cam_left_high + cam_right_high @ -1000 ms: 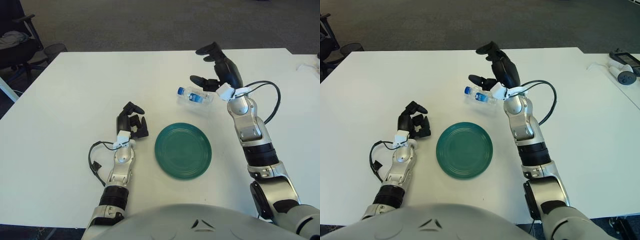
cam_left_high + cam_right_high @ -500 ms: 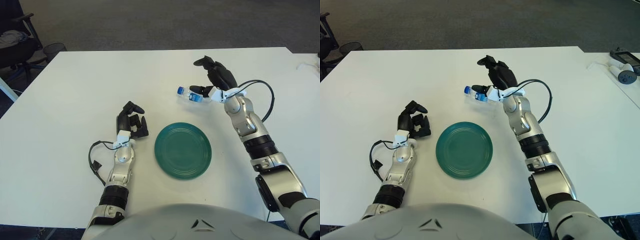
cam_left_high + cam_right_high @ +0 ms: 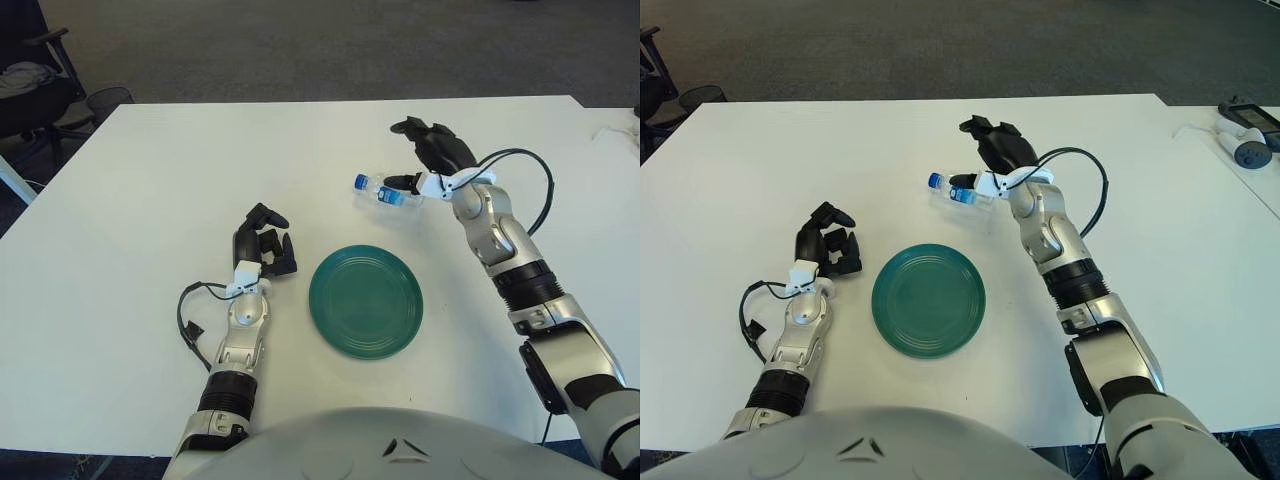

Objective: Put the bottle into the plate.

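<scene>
1. The left hand (image 3: pixel 263 244) is resting on the white table (image 3: pixel 150 180), fingers curled on nothing, just left of the plate.
2. The green plate (image 3: pixel 366 301) is sitting bare near the table's front.
3. The right hand (image 3: pixel 428 160) is opening its fingers at the clear, blue-capped water bottle (image 3: pixel 385 193), lying on its side beyond the plate.

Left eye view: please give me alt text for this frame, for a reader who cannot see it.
The robot's right hand reaches over a small clear water bottle lying on its side on the white table, just beyond an empty green plate. The left hand rests curled on the table, left of the plate.
</scene>
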Robot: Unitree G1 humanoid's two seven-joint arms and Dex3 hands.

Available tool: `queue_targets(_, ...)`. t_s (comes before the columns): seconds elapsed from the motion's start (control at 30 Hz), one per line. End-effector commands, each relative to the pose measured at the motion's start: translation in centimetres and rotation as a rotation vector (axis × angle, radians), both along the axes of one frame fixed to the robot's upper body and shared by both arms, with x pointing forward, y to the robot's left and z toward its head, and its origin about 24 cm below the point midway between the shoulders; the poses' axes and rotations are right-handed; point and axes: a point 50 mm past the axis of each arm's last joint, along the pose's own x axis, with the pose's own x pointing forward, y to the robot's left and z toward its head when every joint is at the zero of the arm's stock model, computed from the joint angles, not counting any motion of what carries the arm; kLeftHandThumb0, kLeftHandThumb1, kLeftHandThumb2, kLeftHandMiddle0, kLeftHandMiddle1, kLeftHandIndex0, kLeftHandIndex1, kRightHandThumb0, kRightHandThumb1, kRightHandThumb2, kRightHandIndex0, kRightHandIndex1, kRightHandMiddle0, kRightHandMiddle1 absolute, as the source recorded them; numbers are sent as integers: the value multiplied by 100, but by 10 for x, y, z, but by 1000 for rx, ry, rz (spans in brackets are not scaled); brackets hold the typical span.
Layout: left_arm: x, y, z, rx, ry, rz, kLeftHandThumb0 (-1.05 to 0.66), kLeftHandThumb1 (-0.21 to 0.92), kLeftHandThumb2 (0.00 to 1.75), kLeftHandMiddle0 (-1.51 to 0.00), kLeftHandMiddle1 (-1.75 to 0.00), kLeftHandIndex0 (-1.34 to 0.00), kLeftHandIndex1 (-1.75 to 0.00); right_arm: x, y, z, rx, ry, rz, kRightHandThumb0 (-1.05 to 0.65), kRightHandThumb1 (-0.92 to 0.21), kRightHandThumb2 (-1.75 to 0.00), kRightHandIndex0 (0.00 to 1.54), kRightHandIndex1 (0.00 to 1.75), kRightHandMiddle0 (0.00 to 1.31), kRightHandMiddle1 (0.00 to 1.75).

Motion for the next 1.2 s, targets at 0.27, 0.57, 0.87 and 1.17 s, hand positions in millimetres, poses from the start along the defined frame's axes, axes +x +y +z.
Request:
queue_targets(0.27,-9,2,-17,0,105,-9,-57,10,158,-131,-175,-79,-175,3,-4,1,-72,17,-24,-73,-89,-34,0,43,0,54)
queue_targets(0.57,-9,1,-18,-16,108,-10,-57,10,158,-131,-175,-79,-175,5,-2,-7,-114,45,-25,-74,-91,-30,1,48,0,56)
queue_targets(0.87,-8,-1,-17,1,104,9,-57,11,158,-131,-175,-79,-175,9,5,-22,-194,97,-14,-75,-92,-30,0,46,0,58)
queue_targets(1.17,-8,-1,-17,9,101,-7,-57,10,159,-131,-175,-80,-175,9,11,-35,-270,151,14,-74,-92,-31,0,42,0,55)
